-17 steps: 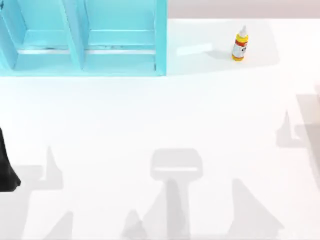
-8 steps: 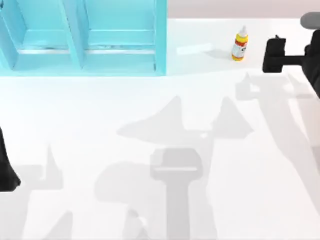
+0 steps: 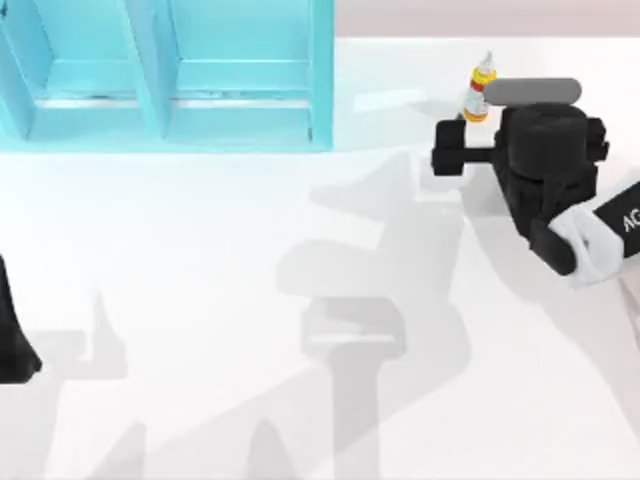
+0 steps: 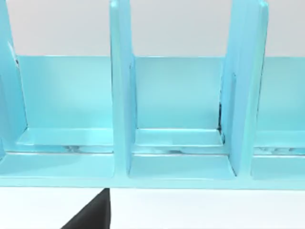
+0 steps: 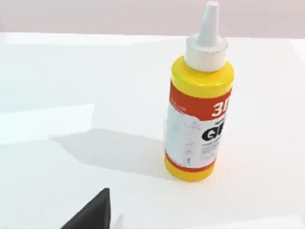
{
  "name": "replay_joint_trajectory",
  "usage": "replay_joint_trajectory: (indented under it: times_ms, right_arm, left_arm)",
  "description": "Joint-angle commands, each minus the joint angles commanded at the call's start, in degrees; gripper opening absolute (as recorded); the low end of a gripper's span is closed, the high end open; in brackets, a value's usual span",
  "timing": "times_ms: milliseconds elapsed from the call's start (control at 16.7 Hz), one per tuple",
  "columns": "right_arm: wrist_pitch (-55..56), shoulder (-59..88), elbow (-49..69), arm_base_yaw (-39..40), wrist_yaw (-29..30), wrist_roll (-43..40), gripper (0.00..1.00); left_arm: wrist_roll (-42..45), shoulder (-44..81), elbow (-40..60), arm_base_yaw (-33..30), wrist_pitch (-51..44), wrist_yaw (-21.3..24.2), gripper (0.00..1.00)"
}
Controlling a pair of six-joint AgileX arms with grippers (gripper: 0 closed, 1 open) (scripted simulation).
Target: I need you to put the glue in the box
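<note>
At the far right of the table (image 3: 200, 260), seen from above, the glue (image 3: 479, 88) stands upright, well apart from the blue box (image 3: 165, 110) at the far left. The right end effector (image 3: 452, 160) sits just beside the bottle on its near side, not touching it; I cannot tell how wide its fingers are. The left arm (image 3: 12, 330) is parked at the near left edge.

From the left wrist, the box's open compartments (image 4: 178, 143) face the camera, bare inside.

From the right wrist, the glue (image 5: 200, 102) stands close ahead with its label showing, and nothing grips it.

The bottle looks tall and narrow, so a finger brushing its side during the approach could tip it over or push it toward the far edge.
</note>
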Motion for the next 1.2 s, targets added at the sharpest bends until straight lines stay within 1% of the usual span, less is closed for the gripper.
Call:
replay_joint_trajectory:
  times_ms: [180,480,600,1200]
  right_arm:
    - [1.8,3.3,2.1,0.6,0.6,0.2,1.0]
    - [1.7,3.2,2.0,0.2,0.4,0.2,1.0]
    - [1.1,4.6,4.1,0.0,0.1,0.1,1.0]
    - [-7.9,19.8,29.0,-3.4,-3.0,-1.3,1.0]
  left_arm:
    - [0.0,0.0,0.0,0.0,0.0,0.0,1.0]
    - [0.0,0.0,0.0,0.0,0.0,0.0,1.0]
    - [0.0,0.0,0.0,0.0,0.0,0.0,1.0]
    - [0.0,0.0,0.0,0.0,0.0,0.0,1.0]
